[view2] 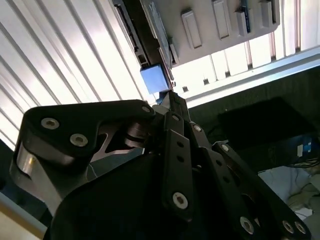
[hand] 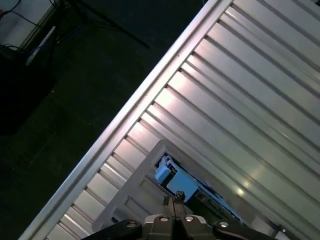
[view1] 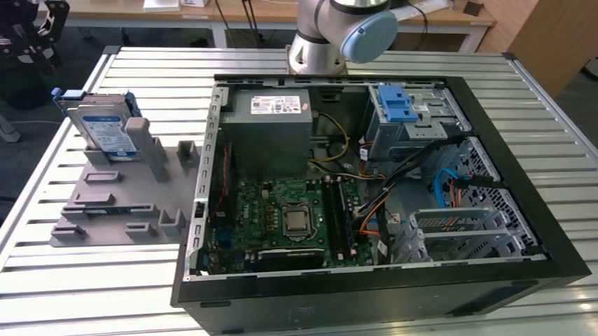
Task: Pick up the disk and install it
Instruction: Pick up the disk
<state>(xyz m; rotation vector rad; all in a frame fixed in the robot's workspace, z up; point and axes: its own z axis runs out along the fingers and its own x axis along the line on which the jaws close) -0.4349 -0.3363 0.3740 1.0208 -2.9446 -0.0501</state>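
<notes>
Disk stands on edge in the grey fixture, at the fixture's far end. That's close to the table's far corner on the exterior view's left. Nothing is touching it.

My gripper hangs above and clear of it. In both wrist views the tips line up with the blue carrier end of the disk. Fingers are clamped together with nothing between them.

I'm aimed down over the table's edge. The first wrist view has the gripper over the fixture's corner, with dark floor past the table rail.

My arm base sits at the table's far edge, behind the open PC case. The case lies just beside the fixture, towards the exterior view's right.
</notes>
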